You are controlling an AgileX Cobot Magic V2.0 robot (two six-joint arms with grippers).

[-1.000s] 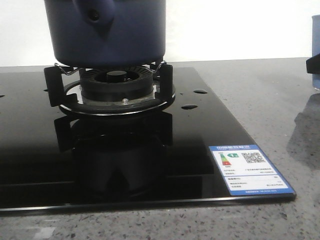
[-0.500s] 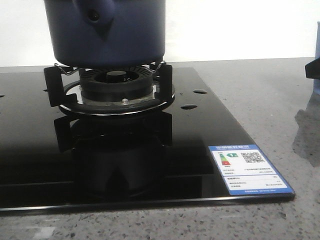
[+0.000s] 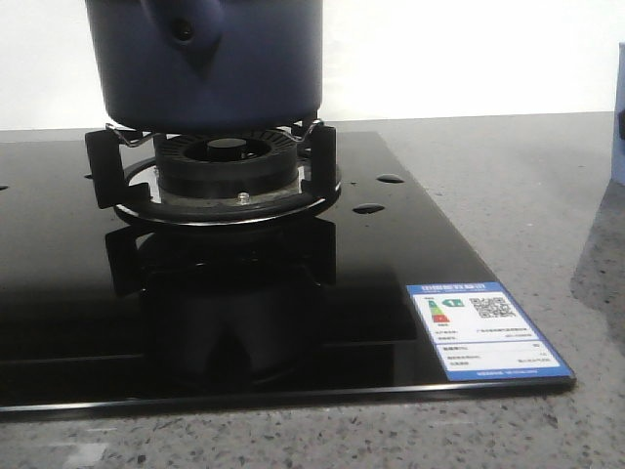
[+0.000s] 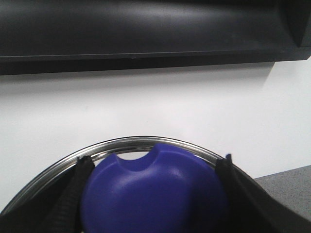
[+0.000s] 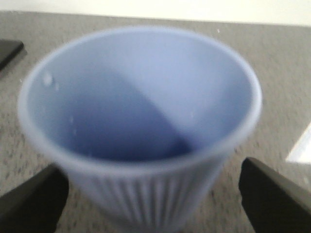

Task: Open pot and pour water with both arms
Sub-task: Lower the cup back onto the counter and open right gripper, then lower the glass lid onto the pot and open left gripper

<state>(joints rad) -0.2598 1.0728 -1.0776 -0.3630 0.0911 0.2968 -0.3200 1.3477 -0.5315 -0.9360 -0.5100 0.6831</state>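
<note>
Take the black glass hob (image 3: 244, 322) as your landmark. The pot (image 3: 210, 63), navy blue and straight-sided, stands on the burner stand (image 3: 220, 171) at the hob's far left part; its top is cut off by the frame. A rounded handle mount with a dark round hole (image 3: 184, 31) faces you. A blue and white energy label (image 3: 486, 330) sits on the hob's near right corner. The hob lies on a grey speckled worktop (image 3: 527, 195).

Your left pincer (image 4: 153, 194) shows only in its wrist view. Its two dark fingers (image 4: 73, 191) sit against either side of a rounded blue knob (image 4: 153, 191), gripping it, with a shiny metal rim (image 4: 141, 143) curving behind the knob. A white wall and a dark overhead panel lie beyond.

Your right pincer (image 5: 150, 199) is spread wide, one dark fingertip (image 5: 31, 201) on each side of a pale blue ribbed cup (image 5: 141, 121) that stands on the worktop, well to the right of the hob. You cannot tell whether the fingertips touch the cup; gaps show on both sides. The cup looks blurred. In the front view only a sliver of it (image 3: 619, 127) shows at the right edge.
</note>
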